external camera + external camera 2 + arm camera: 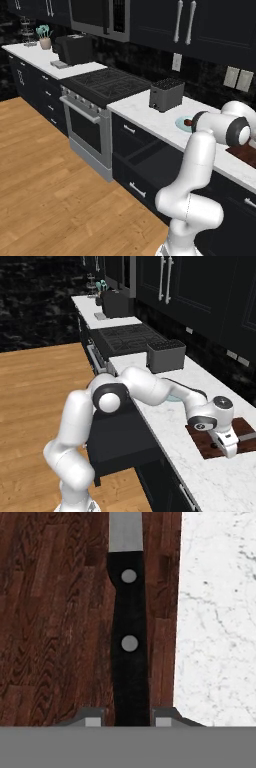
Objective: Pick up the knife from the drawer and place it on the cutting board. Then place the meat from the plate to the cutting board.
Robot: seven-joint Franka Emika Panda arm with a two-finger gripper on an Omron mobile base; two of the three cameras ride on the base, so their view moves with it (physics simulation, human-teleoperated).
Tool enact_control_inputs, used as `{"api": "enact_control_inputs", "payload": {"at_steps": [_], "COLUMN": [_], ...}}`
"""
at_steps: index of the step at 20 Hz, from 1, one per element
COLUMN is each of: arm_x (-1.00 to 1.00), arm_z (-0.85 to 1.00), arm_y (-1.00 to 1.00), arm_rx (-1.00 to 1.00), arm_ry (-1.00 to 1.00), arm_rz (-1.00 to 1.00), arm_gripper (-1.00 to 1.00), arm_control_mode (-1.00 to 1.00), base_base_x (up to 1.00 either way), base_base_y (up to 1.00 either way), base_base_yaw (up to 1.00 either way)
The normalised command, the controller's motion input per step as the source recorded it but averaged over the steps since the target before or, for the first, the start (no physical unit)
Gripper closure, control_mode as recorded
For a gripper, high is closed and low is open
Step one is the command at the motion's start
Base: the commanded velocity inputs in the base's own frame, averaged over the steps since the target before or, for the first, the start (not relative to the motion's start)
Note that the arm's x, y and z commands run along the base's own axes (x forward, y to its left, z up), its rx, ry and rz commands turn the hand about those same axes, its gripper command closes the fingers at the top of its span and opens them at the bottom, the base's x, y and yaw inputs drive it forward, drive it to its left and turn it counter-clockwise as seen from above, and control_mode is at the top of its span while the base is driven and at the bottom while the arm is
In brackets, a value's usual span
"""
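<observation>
In the hand view the knife (129, 637), with a black riveted handle and grey blade, sits between my fingertips over the dark reddish cutting board (55, 612). My gripper (129, 718) is open around its handle. From the right base view the gripper (223, 443) hangs low over the cutting board (202, 443), the blade (248, 435) sticking out to the right. Whether the knife touches the wood I cannot tell. The pale blue plate (181, 124) holds the meat (188, 121) beside the toaster. The black drawer (145, 156) stands pulled out below the counter.
A dark toaster (166, 94) stands left of the plate, with the stove (107, 82) beyond it. White marble counter (215, 612) borders the board. My arm's elbow (110, 398) reaches over the open drawer (117, 441). Wood floor lies to the left.
</observation>
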Motion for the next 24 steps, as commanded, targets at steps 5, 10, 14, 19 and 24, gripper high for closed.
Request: {"api": "enact_control_inputs", "payload": {"at_steps": [5, 10, 14, 19, 24], "arm_x": [0.00, 0.00, 0.00, 0.00, 0.00], "arm_z": [0.00, 0.00, 0.00, 0.00, 0.00], "arm_y": [0.09, 0.11, 0.10, 0.08, 0.03], "arm_rx": [0.00, 0.00, 0.00, 0.00, 0.00], "arm_ry": [0.01, 0.00, 0.00, 0.00, 0.00], "arm_rz": [0.00, 0.00, 0.00, 0.00, 0.00], "arm_gripper": [1.00, 1.00, 1.00, -1.00, -1.00], "arm_control_mode": [-1.00, -1.00, -1.00, -1.00, -1.00], "base_base_x": [0.00, 0.00, 0.00, 0.00, 0.00], "base_base_y": [0.00, 0.00, 0.00, 0.00, 0.00], "base_base_yaw": [0.00, 0.00, 0.00, 0.00, 0.00]}}
